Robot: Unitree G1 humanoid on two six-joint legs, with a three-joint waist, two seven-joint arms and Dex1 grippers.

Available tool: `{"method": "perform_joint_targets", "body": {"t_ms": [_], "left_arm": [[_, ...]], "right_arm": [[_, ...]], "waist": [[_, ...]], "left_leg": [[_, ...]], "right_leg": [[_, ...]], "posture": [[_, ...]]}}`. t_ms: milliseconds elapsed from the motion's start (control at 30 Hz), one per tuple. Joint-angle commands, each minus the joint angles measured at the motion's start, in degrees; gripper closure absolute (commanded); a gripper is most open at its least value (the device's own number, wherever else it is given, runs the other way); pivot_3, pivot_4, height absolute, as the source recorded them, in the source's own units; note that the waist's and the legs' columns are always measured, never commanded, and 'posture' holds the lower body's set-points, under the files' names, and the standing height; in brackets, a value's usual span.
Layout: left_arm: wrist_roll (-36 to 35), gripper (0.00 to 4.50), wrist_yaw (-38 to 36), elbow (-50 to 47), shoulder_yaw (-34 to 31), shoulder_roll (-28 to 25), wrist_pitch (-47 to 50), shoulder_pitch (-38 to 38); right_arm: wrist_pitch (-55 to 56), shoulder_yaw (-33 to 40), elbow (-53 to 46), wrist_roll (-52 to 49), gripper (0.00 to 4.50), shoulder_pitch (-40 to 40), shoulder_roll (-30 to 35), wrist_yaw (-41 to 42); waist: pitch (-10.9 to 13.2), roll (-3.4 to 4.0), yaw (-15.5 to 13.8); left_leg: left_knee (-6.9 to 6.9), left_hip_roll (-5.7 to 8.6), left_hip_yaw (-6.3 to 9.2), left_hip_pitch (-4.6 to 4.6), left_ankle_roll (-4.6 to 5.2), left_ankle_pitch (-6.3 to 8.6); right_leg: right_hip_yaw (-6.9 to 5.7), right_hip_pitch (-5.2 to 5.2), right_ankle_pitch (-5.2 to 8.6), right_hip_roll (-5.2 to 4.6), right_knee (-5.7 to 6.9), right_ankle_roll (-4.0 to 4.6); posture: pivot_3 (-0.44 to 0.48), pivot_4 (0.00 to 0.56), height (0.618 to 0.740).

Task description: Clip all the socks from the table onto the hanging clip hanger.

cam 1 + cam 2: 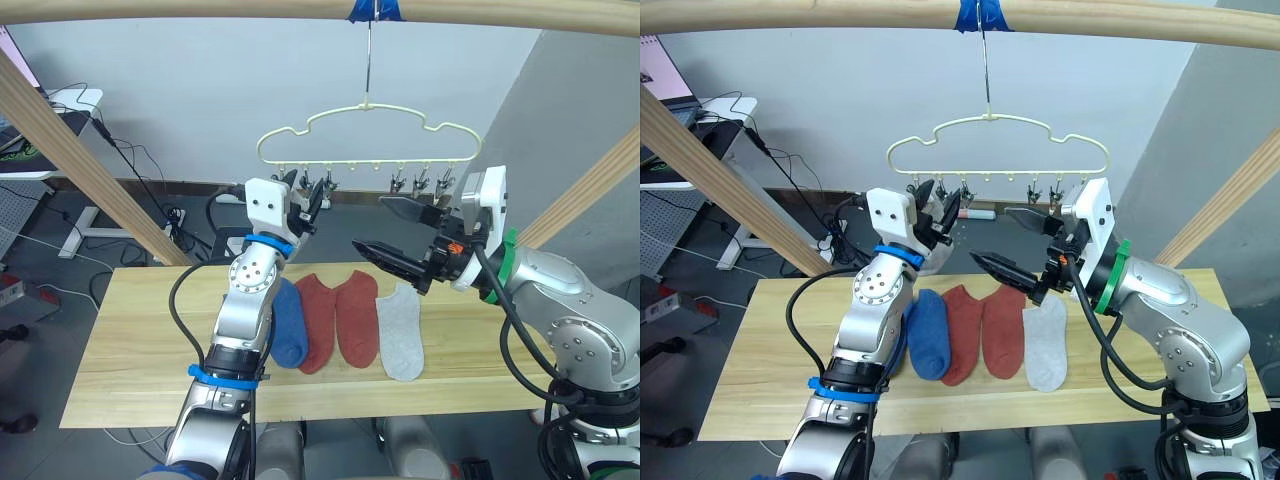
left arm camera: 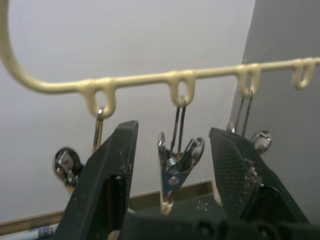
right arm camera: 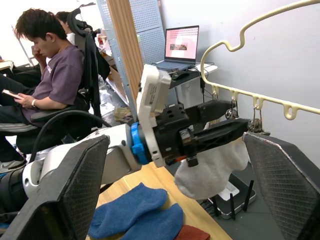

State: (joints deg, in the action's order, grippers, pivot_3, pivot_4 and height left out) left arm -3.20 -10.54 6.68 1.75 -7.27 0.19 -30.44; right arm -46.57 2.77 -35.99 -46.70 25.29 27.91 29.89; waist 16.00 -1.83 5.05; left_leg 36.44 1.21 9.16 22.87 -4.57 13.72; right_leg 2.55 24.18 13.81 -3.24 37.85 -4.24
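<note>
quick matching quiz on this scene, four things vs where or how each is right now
Things:
1. left gripper
2. right gripper
3. rust-red socks
4. clip hanger

States:
a. hooked on the wooden beam
b. flat on the table, between the blue sock and the grey sock
c. open, empty, raised above the socks
d. open, fingers either side of a metal clip

Pairs: 1-d, 2-c, 3-b, 4-a

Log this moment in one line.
left claw open at clip hanger | grey sock hanging beside it | right claw open, empty | other socks on table
</note>
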Motion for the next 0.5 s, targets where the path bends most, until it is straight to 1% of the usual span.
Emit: {"method": "perform_joint_targets", "body": {"t_ms": [33, 100, 133, 167, 267, 333, 433, 500], "left_arm": [[0.4, 2.06, 0.4, -0.8, -0.6, 0.1, -1.9, -0.6], [0.2, 2.06, 0.1, -0.8, -0.5, 0.1, -2.3, -0.5], [0.2, 2.42, -0.2, -0.9, -0.4, 0.0, -2.5, -0.5], [0.1, 2.59, -0.2, -0.9, -0.4, 0.1, -2.5, -0.4], [0.1, 3.54, -0.1, -1.0, -0.5, 0.1, -2.6, -0.3], [0.0, 4.01, -0.2, -1.1, -0.4, 0.1, -2.6, -0.2], [-0.1, 4.49, -0.2, -1.3, -0.5, 0.2, -2.5, -0.1], [-0.1, 4.49, -0.2, -1.4, -0.5, 0.1, -2.5, -0.1]], "right_arm": [[1.3, 0.3, -1.6, -0.8, 0.00, 0.9, 0.0, -0.1], [1.6, 0.3, -1.4, -0.4, 0.00, 1.1, 0.0, -0.2], [1.6, 0.3, -1.3, -0.3, 0.00, 1.1, 0.0, -0.2], [1.7, 0.3, -1.2, -0.2, 0.00, 1.1, 0.0, -0.1], [1.7, 0.2, -1.2, -0.2, 0.00, 1.0, -0.1, -0.1], [1.8, 0.1, -1.2, -0.2, 0.00, 1.0, -0.2, -0.2], [1.9, 0.0, -1.1, -0.1, 0.00, 1.0, -0.2, -0.2], [2.0, 0.0, -1.0, -0.1, 0.00, 1.0, -0.2, -0.2]], "waist": [[0.0, 0.00, 0.0], [0.0, 0.00, 0.0], [0.0, 0.00, 0.0], [0.0, 0.00, 0.0], [0.0, 0.00, 0.0], [0.0, 0.00, 0.0], [0.0, 0.00, 0.0], [0.0, 0.00, 0.0]], "left_leg": [[0.00, 0.00, 0.00, 0.00, 0.00, 0.00], [0.00, 0.00, 0.00, 0.01, 0.00, 0.00], [0.00, 0.00, 0.00, 0.01, 0.00, 0.00], [0.00, 0.00, 0.00, 0.01, 0.00, 0.00], [0.01, 0.00, 0.01, 0.00, 0.00, 0.00], [0.00, 0.00, 0.01, 0.00, 0.00, 0.00], [0.00, 0.00, 0.01, 0.00, 0.00, 0.00], [0.00, 0.00, 0.00, 0.00, 0.00, 0.00]], "right_leg": [[0.00, 0.00, 0.00, 0.00, 0.00, 0.00], [-0.01, 0.00, 0.00, 0.00, 0.00, 0.00], [0.00, 0.00, 0.00, 0.00, 0.00, 0.00], [0.00, 0.00, 0.00, 0.00, 0.00, 0.00], [0.00, 0.00, 0.00, 0.00, 0.01, 0.00], [0.00, 0.00, 0.00, 0.00, 0.01, 0.00], [0.00, 0.00, 0.00, 0.00, 0.01, 0.00], [0.00, 0.00, 0.00, 0.00, 0.01, 0.00]], "posture": [[-0.177, 0.250, 0.740], [-0.177, 0.250, 0.740], [-0.177, 0.250, 0.740], [-0.177, 0.250, 0.740], [-0.174, 0.250, 0.740], [-0.172, 0.250, 0.740], [-0.172, 0.250, 0.740], [-0.172, 0.250, 0.740]]}}
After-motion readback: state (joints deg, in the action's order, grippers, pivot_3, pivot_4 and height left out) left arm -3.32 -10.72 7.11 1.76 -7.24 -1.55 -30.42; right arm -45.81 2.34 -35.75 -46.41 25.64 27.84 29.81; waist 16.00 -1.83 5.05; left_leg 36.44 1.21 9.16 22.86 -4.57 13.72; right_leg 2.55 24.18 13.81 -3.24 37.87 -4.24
